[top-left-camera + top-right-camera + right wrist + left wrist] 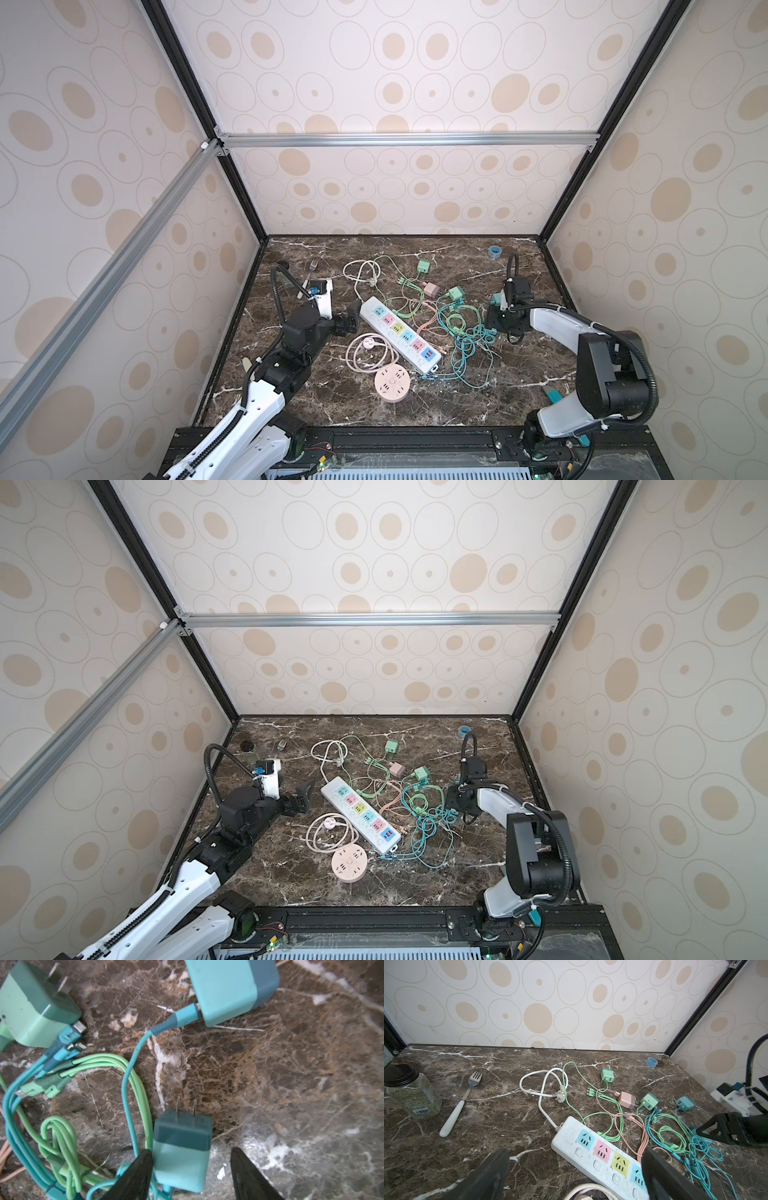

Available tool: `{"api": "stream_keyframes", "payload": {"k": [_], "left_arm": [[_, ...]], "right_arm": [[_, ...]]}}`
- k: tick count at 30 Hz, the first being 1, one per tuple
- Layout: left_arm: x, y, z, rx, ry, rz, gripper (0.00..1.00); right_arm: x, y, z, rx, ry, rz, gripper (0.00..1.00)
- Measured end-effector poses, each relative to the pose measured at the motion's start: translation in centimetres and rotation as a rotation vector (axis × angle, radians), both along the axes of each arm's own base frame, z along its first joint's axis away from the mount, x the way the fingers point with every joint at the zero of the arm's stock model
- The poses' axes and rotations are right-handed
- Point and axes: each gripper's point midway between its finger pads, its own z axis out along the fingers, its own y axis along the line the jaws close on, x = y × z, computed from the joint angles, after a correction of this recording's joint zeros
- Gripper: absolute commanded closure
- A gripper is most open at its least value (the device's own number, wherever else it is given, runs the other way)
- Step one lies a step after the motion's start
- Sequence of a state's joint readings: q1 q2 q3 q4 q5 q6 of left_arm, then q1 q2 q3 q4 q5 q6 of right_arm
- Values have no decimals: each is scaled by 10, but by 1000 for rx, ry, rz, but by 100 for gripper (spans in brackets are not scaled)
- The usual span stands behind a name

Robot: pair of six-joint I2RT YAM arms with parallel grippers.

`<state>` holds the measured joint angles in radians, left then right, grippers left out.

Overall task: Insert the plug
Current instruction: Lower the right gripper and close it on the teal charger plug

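Surface: dark brown marble tabletop, boxed in by walls papered with beige ovals.
Far left corner: spice jar with a black lid; white-handled fork just beside it.
Left gripper: jaws spread wide and empty, at the cord end of the power strip.
Power strip: white, lying diagonally across the middle of the surface, with all coloured sockets vacant.
Round socket hub: pink, toward the front edge, just beside the strip's near end.
Loose chargers: two green chargers and a pink charger among tangled cables, between the strip and the right edge.
Teal charger plug: toward the right edge, apparently resting on the surface, with two flat prongs bare.
Right gripper: jaws astride the plug, one finger touching its side and the other apart from it; not clamped.
Second teal charger: near, farther back.
Far right corner: blue tape roll.
Step in hand: judged to be grasping the plug; insertion not begun.
Next move: close squarely on the body, lift it free of the cables, then line the prongs up with a vacant socket.
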<state>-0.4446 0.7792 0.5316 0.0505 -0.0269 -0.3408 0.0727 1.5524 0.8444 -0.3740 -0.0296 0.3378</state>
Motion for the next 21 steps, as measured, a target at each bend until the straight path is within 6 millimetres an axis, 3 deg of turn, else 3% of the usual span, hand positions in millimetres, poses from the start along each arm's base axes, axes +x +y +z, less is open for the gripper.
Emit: {"api": "stream_keyframes", "payload": {"k": [21], "left_arm": [[-1, 0, 0, 0, -1, 0, 1]], "right_arm": [[2, 9, -15, -2, 62, 11, 41]]}}
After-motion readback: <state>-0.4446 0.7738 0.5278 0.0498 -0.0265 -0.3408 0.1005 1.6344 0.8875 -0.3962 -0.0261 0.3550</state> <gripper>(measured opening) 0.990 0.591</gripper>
